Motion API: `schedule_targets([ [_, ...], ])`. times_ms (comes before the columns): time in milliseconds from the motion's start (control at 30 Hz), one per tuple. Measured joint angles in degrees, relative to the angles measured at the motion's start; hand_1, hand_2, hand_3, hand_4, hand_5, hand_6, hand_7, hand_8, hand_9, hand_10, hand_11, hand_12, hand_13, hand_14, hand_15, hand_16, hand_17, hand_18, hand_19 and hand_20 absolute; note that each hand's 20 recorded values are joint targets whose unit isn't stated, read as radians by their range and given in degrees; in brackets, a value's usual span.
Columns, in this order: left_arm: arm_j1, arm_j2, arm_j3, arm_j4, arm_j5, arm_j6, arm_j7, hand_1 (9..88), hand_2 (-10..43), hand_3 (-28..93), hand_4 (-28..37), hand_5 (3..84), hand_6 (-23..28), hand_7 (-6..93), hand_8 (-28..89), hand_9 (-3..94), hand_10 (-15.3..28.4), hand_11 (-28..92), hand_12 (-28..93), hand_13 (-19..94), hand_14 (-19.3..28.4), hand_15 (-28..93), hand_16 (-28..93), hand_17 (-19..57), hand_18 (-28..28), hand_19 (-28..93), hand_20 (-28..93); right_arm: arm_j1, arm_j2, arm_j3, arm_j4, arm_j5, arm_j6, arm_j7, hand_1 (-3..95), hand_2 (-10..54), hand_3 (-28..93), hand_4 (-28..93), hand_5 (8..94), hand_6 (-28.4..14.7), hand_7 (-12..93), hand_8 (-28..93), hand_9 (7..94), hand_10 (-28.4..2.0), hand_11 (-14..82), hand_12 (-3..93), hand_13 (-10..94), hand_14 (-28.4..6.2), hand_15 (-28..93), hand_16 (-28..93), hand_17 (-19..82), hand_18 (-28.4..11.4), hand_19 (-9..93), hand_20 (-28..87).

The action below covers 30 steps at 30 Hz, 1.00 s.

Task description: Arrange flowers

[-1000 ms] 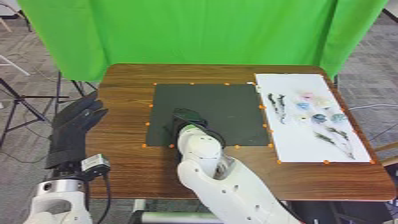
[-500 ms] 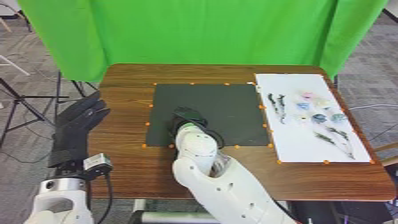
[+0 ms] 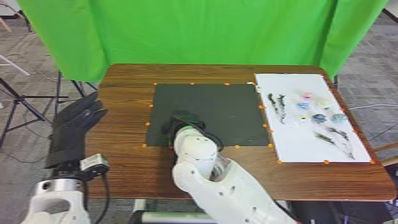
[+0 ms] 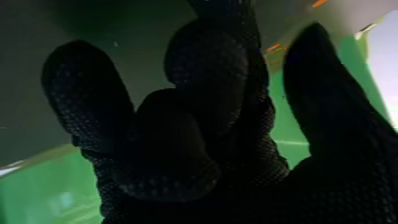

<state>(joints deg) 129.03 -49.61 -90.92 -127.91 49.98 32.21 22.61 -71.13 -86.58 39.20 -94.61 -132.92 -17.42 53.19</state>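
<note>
Can't tell if my right hand (image 4: 178, 145) has anything over the dark mat (image 3: 233, 107), so I'd check that first, then go low and gentle for flowers (image 3: 319, 118) on the white sheet (image 3: 295, 145), imo.

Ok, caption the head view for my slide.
Right hand over the dark mat, flowers and sprigs lying on the white sheet.

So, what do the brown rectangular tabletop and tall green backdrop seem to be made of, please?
The brown rectangular tabletop looks like satin wood, perhaps veneer, given its streaky grain; the tall green backdrop seems matte fabric, hanging in soft folds.
</note>
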Motion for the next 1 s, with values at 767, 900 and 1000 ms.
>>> schedule_targets([
  [767, 12.57, -1.69, -6.52, -2.37, -2.72, 1.59, 6.59, 23.5, 6.1, 83, -23.0, 39.4, 10.1, 15.9, -11, 33.7, 19.3, 35, 6, 22, 26.5, 62, -17, -9.3, 21.3, 59, 2, 0.7, 22.97, 3.52, -23.29, -2.84, 3.87, -8.04, 18.3, 12.9, 67, -17, 70.8, -13.0, 19, -6, 75.7, -21.2, 41.5, 24.3, 81, -10.6, 68, 21, 58, -18.6, 92, -28],
  [900, 13.07, -1.65, -6.5, -2.37, -3.25, 1.91, 7.27, 23.5, 6.1, 83, -23.0, 39.5, 10.1, 15.9, -11, 33.7, 19.4, 35, 6, 22, 26.5, 62, -17, -9.3, 21.3, 59, 2, -3.25, 28.04, 9.11, -25.02, -0.41, 7.82, -6.03, 19.9, 11.6, 68, -17, 66.8, -13.9, 19, -5, 71.7, -22.1, 42.2, 23.8, 79, -11.1, 70, 21, 58, -18.6, 93, -28],
  [1000, 13.21, -1.54, -6.35, -2.37, -3.47, 2.21, 7.51, 23.7, 6.1, 83, -23.0, 39.5, 10.1, 15.9, -11, 33.8, 19.4, 35, 6, 22, 26.5, 62, -17, -9.4, 21.2, 59, 2, -7.05, 31.47, 15.72, -25.58, 3.2, 7.51, -5.35, 20.9, 11.0, 69, -18, 64.5, -14.5, 20, -5, 69.0, -22.7, 43.9, 23.2, 76, -9.8, 76, 21, 59, -15.7, 93, -14],
])
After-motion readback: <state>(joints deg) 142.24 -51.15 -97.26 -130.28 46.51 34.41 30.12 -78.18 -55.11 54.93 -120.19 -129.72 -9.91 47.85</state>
